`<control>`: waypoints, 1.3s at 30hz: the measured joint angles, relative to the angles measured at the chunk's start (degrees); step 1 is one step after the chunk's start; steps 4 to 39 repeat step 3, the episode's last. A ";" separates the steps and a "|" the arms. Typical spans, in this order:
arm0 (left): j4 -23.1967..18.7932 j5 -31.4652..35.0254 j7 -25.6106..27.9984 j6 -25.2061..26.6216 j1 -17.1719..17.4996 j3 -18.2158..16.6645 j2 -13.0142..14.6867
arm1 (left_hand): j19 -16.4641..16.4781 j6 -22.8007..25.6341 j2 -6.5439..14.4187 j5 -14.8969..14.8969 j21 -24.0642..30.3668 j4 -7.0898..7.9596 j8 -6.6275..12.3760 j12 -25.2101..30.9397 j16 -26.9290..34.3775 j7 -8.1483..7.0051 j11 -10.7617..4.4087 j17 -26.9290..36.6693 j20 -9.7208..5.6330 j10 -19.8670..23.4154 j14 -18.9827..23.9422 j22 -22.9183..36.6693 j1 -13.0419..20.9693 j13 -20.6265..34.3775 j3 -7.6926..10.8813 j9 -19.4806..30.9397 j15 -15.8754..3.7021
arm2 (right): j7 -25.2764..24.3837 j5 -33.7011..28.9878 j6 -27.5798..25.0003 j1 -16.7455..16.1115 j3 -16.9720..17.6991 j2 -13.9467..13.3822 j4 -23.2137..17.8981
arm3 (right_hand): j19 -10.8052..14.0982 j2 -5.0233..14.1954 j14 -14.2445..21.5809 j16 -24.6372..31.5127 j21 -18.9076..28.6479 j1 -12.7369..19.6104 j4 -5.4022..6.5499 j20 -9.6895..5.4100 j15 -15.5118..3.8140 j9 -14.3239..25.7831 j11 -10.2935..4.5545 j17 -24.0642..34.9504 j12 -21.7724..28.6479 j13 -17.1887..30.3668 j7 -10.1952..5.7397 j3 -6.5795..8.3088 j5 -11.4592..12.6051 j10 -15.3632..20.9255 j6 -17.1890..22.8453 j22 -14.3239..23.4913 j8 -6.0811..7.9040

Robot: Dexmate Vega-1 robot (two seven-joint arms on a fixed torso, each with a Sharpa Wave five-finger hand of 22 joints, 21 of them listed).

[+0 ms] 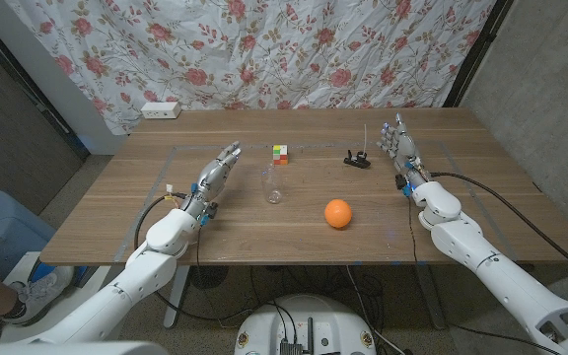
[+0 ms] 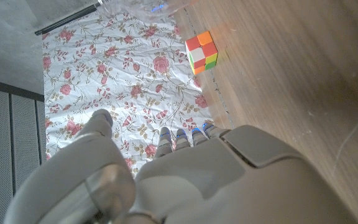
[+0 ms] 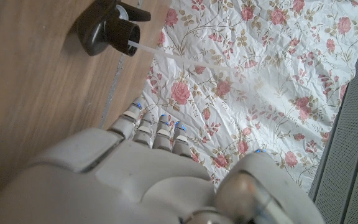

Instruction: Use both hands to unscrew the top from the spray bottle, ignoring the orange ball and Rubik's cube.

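A clear spray bottle [image 1: 274, 186] without its top stands upright at the table's middle. Its black spray top [image 1: 357, 159] lies apart on the table to the right, its thin white tube sticking up; in the right wrist view the top [image 3: 109, 28] lies beyond my fingers. My left hand [image 1: 215, 174] is just left of the bottle, fingers stretched out, holding nothing. My right hand [image 1: 400, 150] is just right of the black top, fingers spread and empty. The bottle's upper part shows faintly in the left wrist view.
A Rubik's cube [image 1: 281, 153] sits behind the bottle, also seen as the cube [image 2: 202, 52] in the left wrist view. An orange ball [image 1: 337, 213] lies in front, right of the bottle. A white power strip [image 1: 161, 109] lies at the far left edge. A floral curtain [image 1: 264, 49] hangs behind.
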 measured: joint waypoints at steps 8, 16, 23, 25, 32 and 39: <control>1.12 -0.41 0.51 -0.38 -0.46 -0.02 -1.30 | 0.00 0.33 1.05 0.44 0.00 0.61 0.19 0.29 0.00 0.33 0.09 0.00 0.00 0.52 0.22 0.01 -1.07 -0.02 0.09 0.00 -0.22 | 0.44 0.14 0.26 0.92 -0.24 0.57 1.31 | 0.37 0.30 0.01 0.00 0.00 -0.30 0.00 -0.45 -0.62 0.00 -0.30 -0.28 0.00 0.00 0.00 0.00 0.00 0.48 0.43 0.00 0.22; 1.12 -0.41 0.51 -0.38 -0.46 -0.02 -1.30 | 0.00 0.33 1.05 0.44 0.00 0.61 0.19 0.29 0.00 0.33 0.09 0.00 0.00 0.52 0.22 0.01 -1.07 -0.02 0.09 0.00 -0.22 | 0.44 0.14 0.26 0.92 -0.24 0.57 1.31 | 0.37 0.30 0.01 0.00 0.00 -0.30 0.00 -0.45 -0.62 0.00 -0.30 -0.28 0.00 0.00 0.00 0.00 0.00 0.48 0.43 0.00 0.22; 1.12 -0.41 0.51 -0.38 -0.46 -0.02 -1.30 | 0.00 0.33 1.05 0.44 0.00 0.61 0.19 0.29 0.00 0.33 0.09 0.00 0.00 0.52 0.22 0.01 -1.07 -0.02 0.09 0.00 -0.22 | 0.44 0.14 0.26 0.92 -0.24 0.57 1.31 | 0.37 0.30 0.01 0.00 0.00 -0.30 0.00 -0.45 -0.62 0.00 -0.30 -0.28 0.00 0.00 0.00 0.00 0.00 0.48 0.43 0.00 0.22; 1.12 -0.41 0.51 -0.38 -0.46 -0.02 -1.30 | 0.00 0.33 1.05 0.44 0.00 0.61 0.19 0.29 0.00 0.33 0.09 0.00 0.00 0.52 0.22 0.01 -1.07 -0.02 0.09 0.00 -0.22 | 0.44 0.14 0.26 0.92 -0.24 0.57 1.31 | 0.37 0.30 0.01 0.00 0.00 -0.30 0.00 -0.45 -0.62 0.00 -0.30 -0.28 0.00 0.00 0.00 0.00 0.00 0.48 0.43 0.00 0.22; 1.12 -0.41 0.51 -0.38 -0.46 -0.02 -1.30 | 0.00 0.33 1.05 0.44 0.00 0.61 0.19 0.29 0.00 0.33 0.09 0.00 0.00 0.52 0.22 0.01 -1.07 -0.02 0.09 0.00 -0.22 | 0.44 0.14 0.26 0.92 -0.24 0.57 1.31 | 0.37 0.30 0.01 0.00 0.00 -0.30 0.00 -0.45 -0.62 0.00 -0.30 -0.28 0.00 0.00 0.00 0.00 0.00 0.48 0.43 0.00 0.22; 1.12 -0.41 0.51 -0.38 -0.46 -0.02 -1.30 | 0.00 0.33 1.05 0.44 0.00 0.61 0.19 0.29 0.00 0.33 0.09 0.00 0.00 0.52 0.22 0.01 -1.07 -0.02 0.09 0.00 -0.22 | 0.44 0.14 0.26 0.92 -0.24 0.57 1.31 | 0.37 0.30 0.01 0.00 0.00 -0.30 0.00 -0.45 -0.62 0.00 -0.30 -0.28 0.00 0.00 0.00 0.00 0.00 0.48 0.43 0.00 0.22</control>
